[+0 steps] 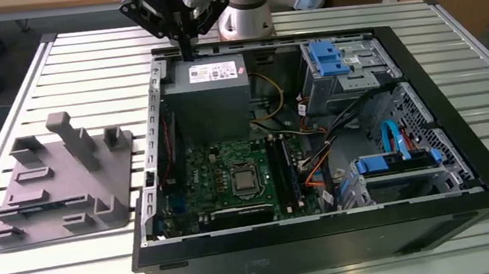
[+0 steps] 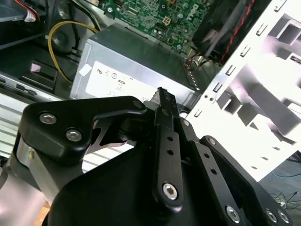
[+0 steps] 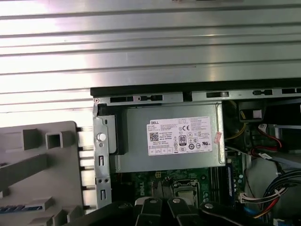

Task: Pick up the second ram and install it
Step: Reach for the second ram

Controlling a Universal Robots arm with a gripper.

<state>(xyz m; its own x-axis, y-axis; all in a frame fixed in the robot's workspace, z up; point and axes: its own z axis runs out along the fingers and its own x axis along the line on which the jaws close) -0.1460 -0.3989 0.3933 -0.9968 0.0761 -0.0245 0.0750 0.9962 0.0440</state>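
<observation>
My gripper (image 1: 187, 50) hangs over the back edge of the open computer case (image 1: 462, 156), just above the grey power supply (image 1: 208, 86). Its black fingers (image 2: 163, 101) are pressed together with nothing between them. A thin blue strip that looks like the second ram (image 3: 22, 207) lies in a slot of the grey plastic tray (image 1: 61, 188), which stands on the table at the exterior view's left, well away from the gripper. The green motherboard (image 1: 221, 176) with its long memory slots (image 1: 282, 167) lies in the case's floor.
The case stands on a slatted metal table (image 1: 58, 67). Inside it are blue drive brackets (image 1: 327, 58), bundled cables (image 1: 335, 142) and a yellow wire (image 2: 59, 33). The tray has several upright posts (image 1: 79, 143).
</observation>
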